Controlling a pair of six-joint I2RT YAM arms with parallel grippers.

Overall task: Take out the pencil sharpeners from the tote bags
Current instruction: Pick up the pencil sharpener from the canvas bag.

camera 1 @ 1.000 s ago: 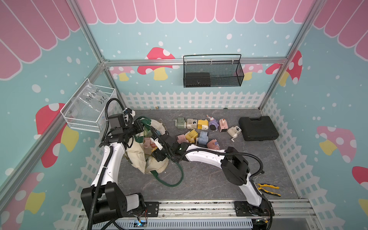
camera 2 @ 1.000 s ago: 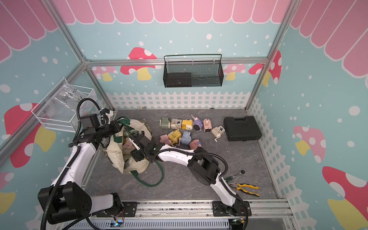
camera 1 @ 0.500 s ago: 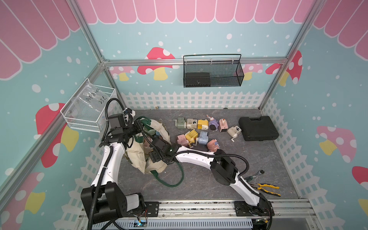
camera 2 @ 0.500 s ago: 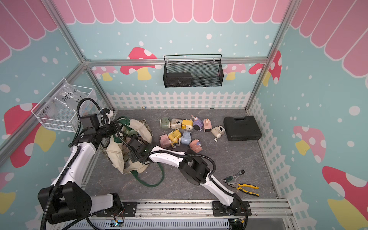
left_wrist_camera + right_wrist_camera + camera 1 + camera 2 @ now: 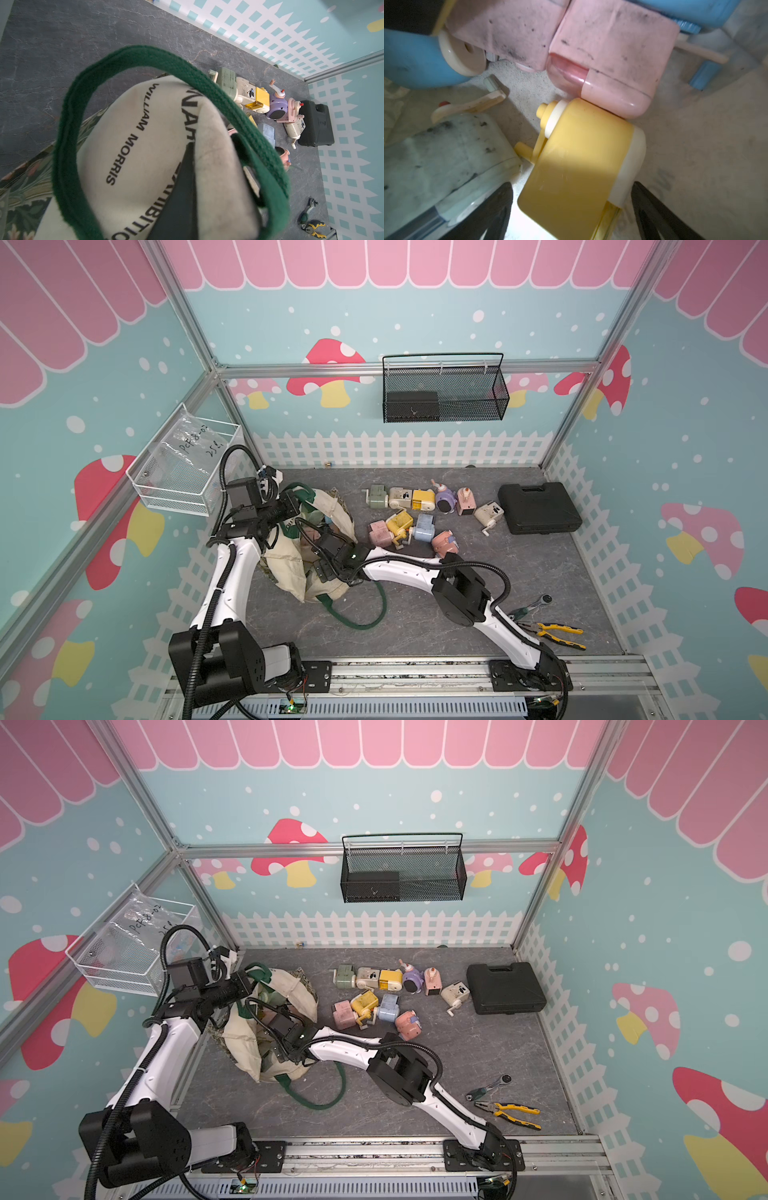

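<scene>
**Right arm entering the tote bag.** Compared with a second ago, the right arm has pushed from the bag's mouth down into the tote bag (image 5: 286,562), which lies slumped at about 9 o'clock on the surface (image 5: 478,614). Its elbow has swung in toward the bag, and the jaws have spread wider on the way.

The right wrist view shows the result. The right claw (image 5: 571,190) stands open, one dark finger on each side of a yellow sharpener (image 5: 577,158) lying on the bag's cream lining; it is not clamped yet.

Packed around that piece, all inside the bag:
- a pink sharpener (image 5: 612,62) touches its crank end;
- a pale green sharpener (image 5: 446,155) lies just beside it;
- a blue sharpener (image 5: 411,62) lies farther in.

The left claw (image 5: 293,510) has not moved. It stays closed on the canvas rim near the green strap handle (image 5: 145,56), holding the mouth up and open.

A cluster of sharpeners already taken out (image 5: 423,499) lies between the centre and 12 o'clock, unchanged, with the black case (image 5: 538,508) at 2 o'clock and the pliers (image 5: 552,630) at 4 o'clock.

Judged from this, the reach is complete. The next step is to close on the yellow body and lift it clear without dragging its neighbours. Several sharpeners remain inside, so the task is likely only about half done.
</scene>
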